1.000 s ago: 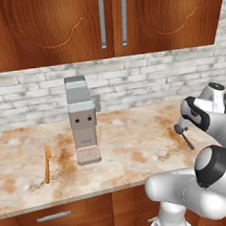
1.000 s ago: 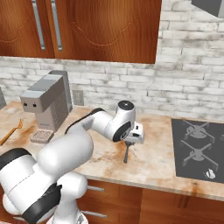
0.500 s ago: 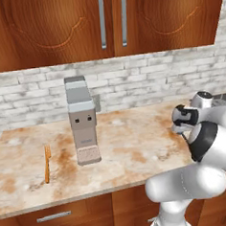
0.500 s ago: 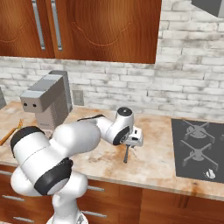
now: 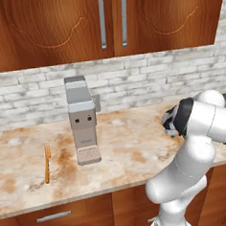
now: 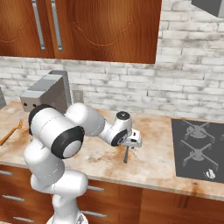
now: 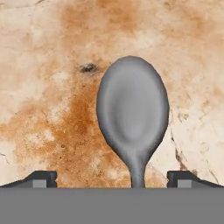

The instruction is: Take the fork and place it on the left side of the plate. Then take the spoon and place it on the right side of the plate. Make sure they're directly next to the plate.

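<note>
Fork [image 5: 47, 163] lies unplaced at 9 o'clock of the coffee machine [image 5: 83, 119]; gripper [image 7: 112, 177], jaws spread, straddles the grey spoon [image 7: 132, 113]; both placements remain.

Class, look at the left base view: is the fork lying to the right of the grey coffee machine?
No, the fork lies on the counter left of the coffee machine.

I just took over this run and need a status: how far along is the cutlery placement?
Nothing looks done. The fork lies on the counter left of the coffee machine, untouched. In hand: the open gripper hovers over the spoon, fingertips either side of its neck, not closed. Both placements remain; I can't see a plate.
</note>
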